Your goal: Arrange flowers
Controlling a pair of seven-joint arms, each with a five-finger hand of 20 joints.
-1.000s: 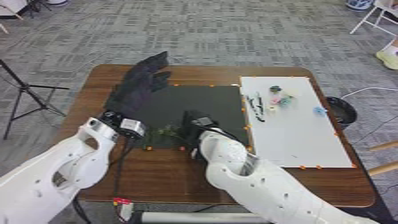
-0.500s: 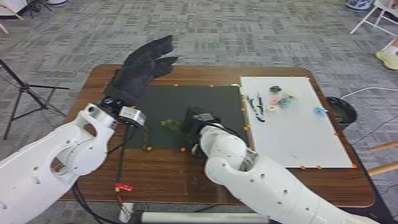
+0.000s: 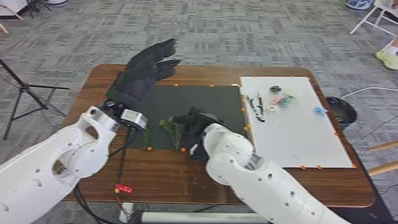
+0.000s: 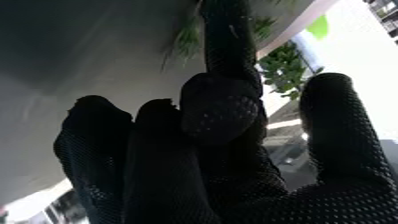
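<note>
Step in hand looks like getting greens sorted for the arrangement: R hand (image 3: 194, 125) sits low over the dark mat (image 3: 213, 97), just beside green sprigs (image 3: 169, 131) lying at its 9 o'clock. Can't tell if R hand is clenched, released or gripping; in the wrist view leafy greenery (image 4: 284, 70) shows near the glove, so confirm a hold b4 any lift. Best approach: take one stem only, low & firm, w/ light pressure b/c thin stems prob. bend or roll; keep the leaves clear of the palm, lift straight, then turn. Main risk: dragging a 2nd sprig along. L hand (image 3: 142, 75), fingers extended & holding nothing, hangs at 11 o'clock, well out of the way; good spot for it. Small blooms (image 3: 282, 101) lie on the white board (image 3: 293, 145) at approx 1–2 o'clock, a blue flower (image 3: 320, 111) nr 2; likely needed later, so don't sweep the sleeve over them. Desk (image 3: 178, 175) is brown wood, w/ small orange markers along the mat & board edges. Floor (image 3: 213, 30) is grey patterned carpet, w/ a black bin (image 3: 340, 112) btwn 2 & 3 o'clock and a tripod (image 3: 27, 86) btwn 9 & 10.
</note>
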